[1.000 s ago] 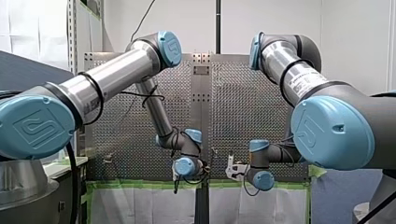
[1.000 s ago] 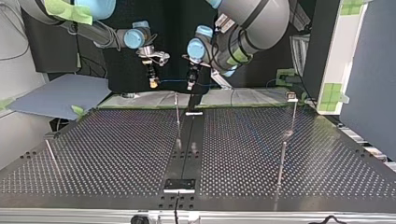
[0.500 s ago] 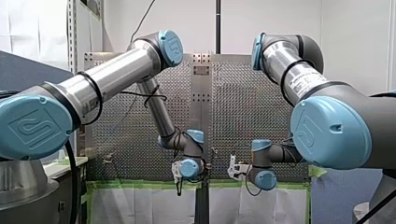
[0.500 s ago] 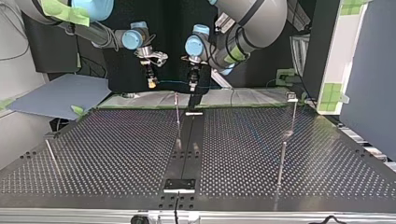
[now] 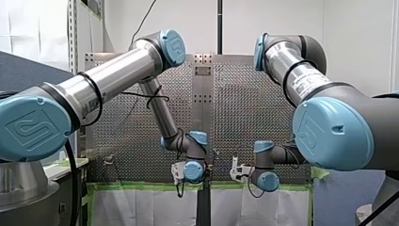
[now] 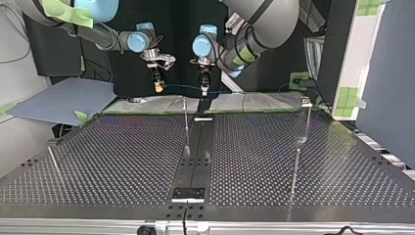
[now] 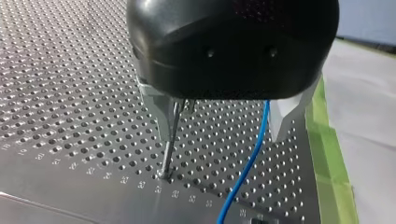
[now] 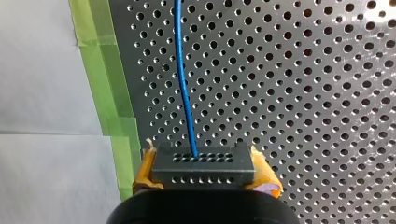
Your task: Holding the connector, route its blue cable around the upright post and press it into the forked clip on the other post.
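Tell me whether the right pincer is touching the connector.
Touching. In the right wrist view the right pincer clamps the connector between yellow pads.

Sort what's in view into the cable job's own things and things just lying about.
For the job:
- dark grey rectangular connector, clamped in my right gripper
- thin blue cable running from it
- thin upright metal post, between the fingers of my open left gripper

Lying about:
- flat grey board beside the table
- green tape strips
- white sheeting past the tape
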